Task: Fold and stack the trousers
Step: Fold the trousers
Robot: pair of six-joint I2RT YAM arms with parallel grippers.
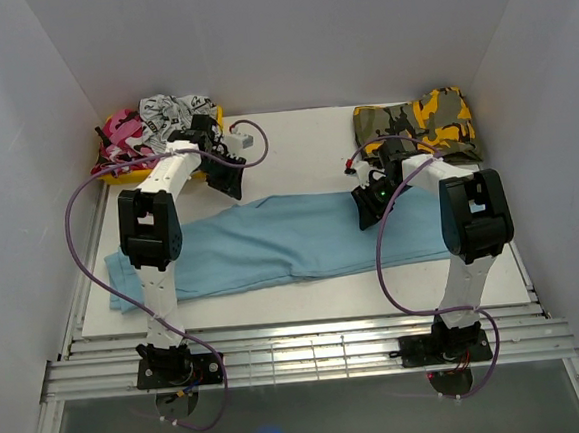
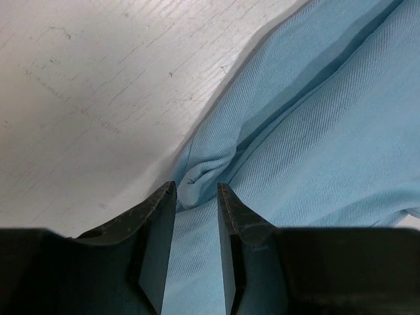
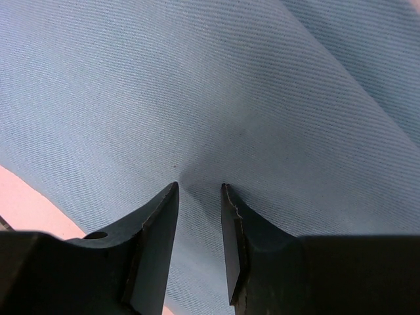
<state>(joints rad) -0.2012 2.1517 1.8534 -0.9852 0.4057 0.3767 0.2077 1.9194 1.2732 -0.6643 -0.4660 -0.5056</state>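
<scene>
The light-blue trousers (image 1: 272, 243) lie flat across the white table, stretching from the left edge to under the right arm. My left gripper (image 1: 229, 186) hovers just over their far edge, left of centre. In the left wrist view its jaws (image 2: 197, 187) are part open, with a bunched fold of the trousers (image 2: 315, 131) just beyond the tips. My right gripper (image 1: 369, 210) is pressed onto the right part of the cloth. In the right wrist view its jaws (image 3: 200, 186) are narrow and the trousers (image 3: 230, 85) pucker between the tips.
A heap of patterned clothes (image 1: 157, 127), pink camouflage and black-and-white, sits at the back left corner. A folded yellow-green camouflage garment (image 1: 417, 121) lies at the back right. Bare table (image 1: 294, 141) shows between them. White walls close in the sides and back.
</scene>
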